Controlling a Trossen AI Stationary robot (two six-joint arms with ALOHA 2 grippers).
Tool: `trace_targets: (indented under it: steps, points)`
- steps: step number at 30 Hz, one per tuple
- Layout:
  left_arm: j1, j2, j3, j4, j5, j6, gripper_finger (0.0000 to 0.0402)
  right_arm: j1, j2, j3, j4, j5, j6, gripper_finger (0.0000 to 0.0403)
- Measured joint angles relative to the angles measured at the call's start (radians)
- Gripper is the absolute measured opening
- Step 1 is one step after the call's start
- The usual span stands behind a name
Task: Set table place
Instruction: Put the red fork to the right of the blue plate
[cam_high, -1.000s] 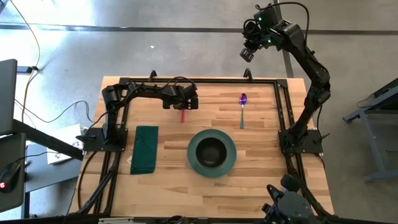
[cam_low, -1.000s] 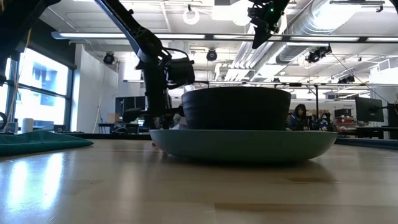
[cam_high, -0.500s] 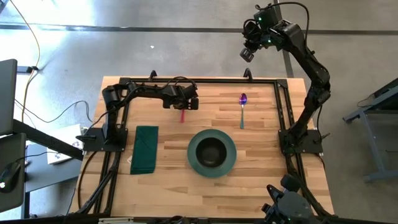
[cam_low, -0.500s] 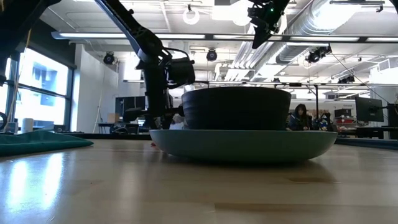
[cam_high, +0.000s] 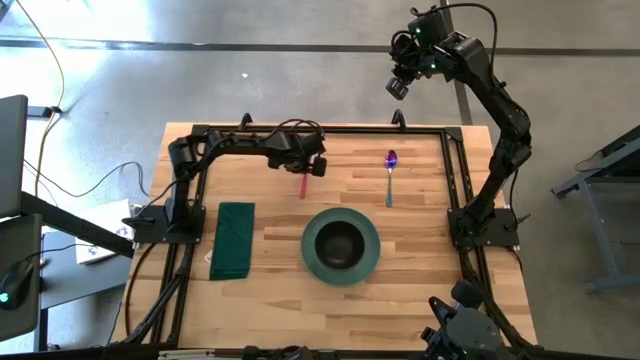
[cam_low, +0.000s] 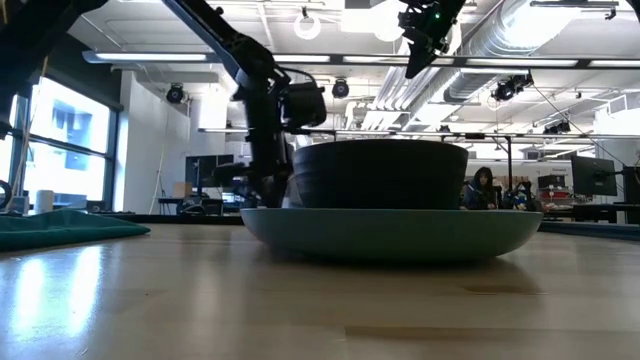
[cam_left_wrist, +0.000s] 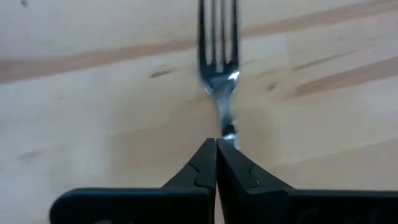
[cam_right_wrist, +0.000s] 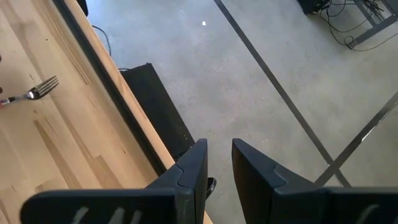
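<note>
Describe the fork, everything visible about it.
The fork has a shiny silver metal head with four tines and a narrow neck; in the high view its handle looks red. The left claw is shut just above it at the neck, fingers pressed together, with the tines pointing away from the claw. It sits over the far half of the wooden table, beyond the green plate holding a dark bowl. Whether it touches the wood is unclear.
</note>
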Motion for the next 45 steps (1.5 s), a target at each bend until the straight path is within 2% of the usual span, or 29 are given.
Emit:
trace_targets:
  steps: [8,12,16,26,30,40,43,45]
  points:
    - [-0.006,-0.001,-0.001,-0.003,-0.004,-0.035,0.0001,0.0,0.0,0.0,-0.001,0.0,0.002,0.0066]
    - [-0.005,-0.001,-0.001,0.02,0.039,-0.055,0.0014,0.0,0.0,0.0,-0.001,0.0,0.002,0.0066]
    - [-0.011,-0.002,-0.001,0.028,0.04,-0.059,0.0053,0.0,0.0,0.0,-0.002,0.0,-0.002,0.0066]
    - [-0.01,0.009,0.0,0.048,0.014,-0.086,0.0182,0.0,0.0,0.0,-0.015,0.0,-0.014,0.0066]
    - [-0.01,0.025,0.0,0.073,0.006,-0.086,0.0212,0.0,0.0,0.0,-0.021,-0.005,-0.015,0.0066]
    - [-0.01,0.071,0.003,0.109,0.022,-0.085,0.0219,0.0,0.0,0.0,-0.029,-0.008,-0.016,0.0066]
    - [-0.01,0.071,0.002,0.104,0.029,-0.08,0.0201,0.0,0.0,0.0,-0.029,-0.008,-0.018,0.0066]
    - [-0.01,0.071,0.002,0.095,0.029,-0.076,0.0171,0.0,0.0,0.0,-0.029,-0.008,-0.021,0.0066]
